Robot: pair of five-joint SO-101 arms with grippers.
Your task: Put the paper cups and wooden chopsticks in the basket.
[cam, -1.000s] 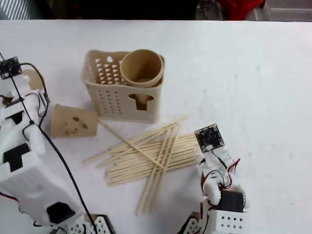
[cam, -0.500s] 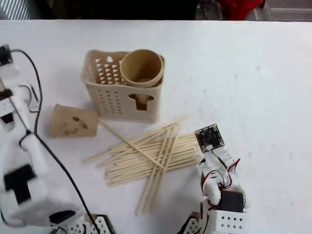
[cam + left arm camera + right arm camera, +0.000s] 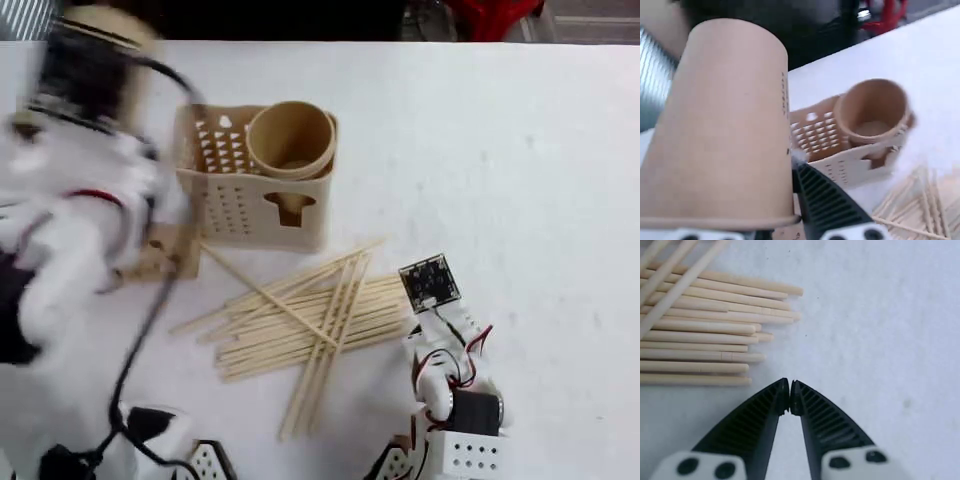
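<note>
Brown paper cup [image 3: 725, 125] sits clamped by its side in the left gripper [image 3: 790, 165]. Its target, I judge, is the free half of the basket [image 3: 825, 145], which from above lies at nine o'clock of the standing cup [image 3: 872, 107]. Best to bring it base-down over that gap and lower it before letting go, clear of the neighbour's rim. A lying cup [image 3: 165, 255] waits at seven o'clock of the basket. The right gripper [image 3: 790, 395], pinched together and empty, rests at the three o'clock end of the chopsticks [image 3: 705, 330].

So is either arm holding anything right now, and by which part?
The left gripper holds a paper cup by its side wall near the rim. The right gripper, jaws shut beside the chopsticks, holds nothing.
</note>
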